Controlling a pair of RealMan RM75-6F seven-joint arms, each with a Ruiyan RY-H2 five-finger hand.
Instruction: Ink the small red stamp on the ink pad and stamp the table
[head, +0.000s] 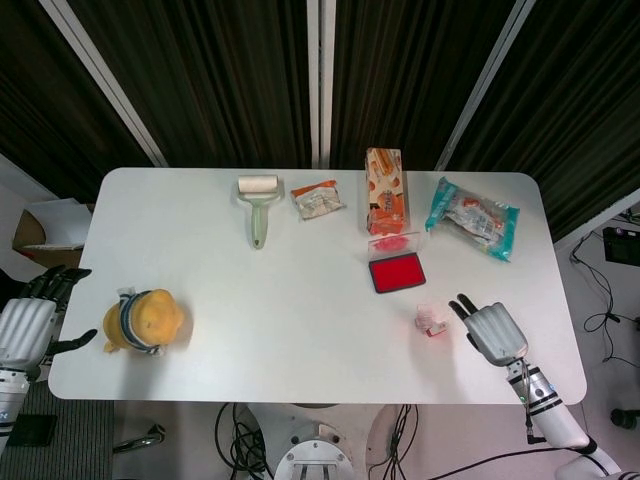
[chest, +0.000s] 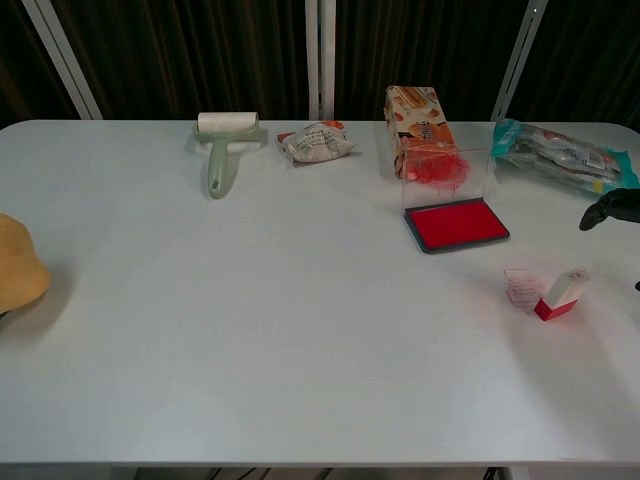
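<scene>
The small red stamp lies on its side on the white table, next to its clear cap. The red ink pad sits open behind them, its clear lid standing up. My right hand hovers open just right of the stamp, fingers spread, touching nothing; only its dark fingertips show at the chest view's right edge. My left hand hangs open off the table's left edge, apart from everything.
A yellow plush toy sits at the front left. Along the back stand a green lint roller, a snack packet, an orange carton and a teal bag.
</scene>
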